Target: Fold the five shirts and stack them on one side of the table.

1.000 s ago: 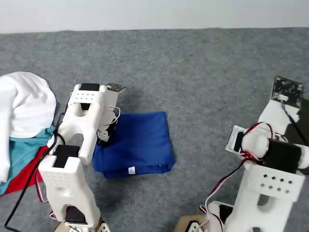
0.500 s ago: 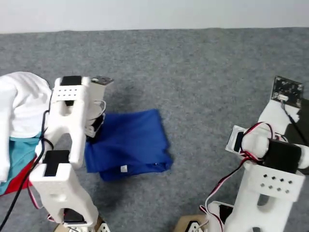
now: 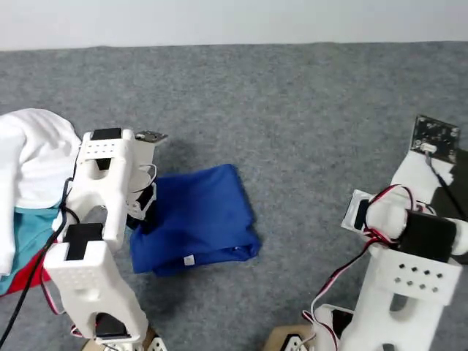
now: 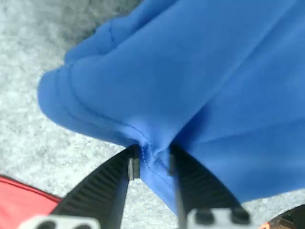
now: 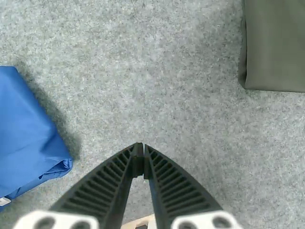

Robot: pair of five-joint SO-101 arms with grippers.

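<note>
A folded blue shirt [image 3: 196, 218] lies on the grey carpet left of the middle. My left gripper [image 4: 150, 160] is opening at the blue shirt's [image 4: 190, 81] left edge, with a fold of cloth between its black fingers [image 4: 131, 164]. In the high view the left arm [image 3: 102, 197] stands over that edge. My right gripper [image 5: 143, 162] hangs shut above bare carpet with nothing in it, the blue shirt [image 5: 26, 129] off to one side. The right arm [image 3: 409, 241] stays folded at the right.
A pile of unfolded shirts sits at the far left: white [image 3: 33, 161], teal [image 3: 29, 227] and red [image 3: 22, 274]. A dark olive folded shirt [image 5: 274, 43] lies at the right, near the right arm. A small black board [image 3: 436, 136] stands at the right edge.
The left arm has dragged the blue shirt leftward toward the pile and turned it slightly. The right arm has not moved.
</note>
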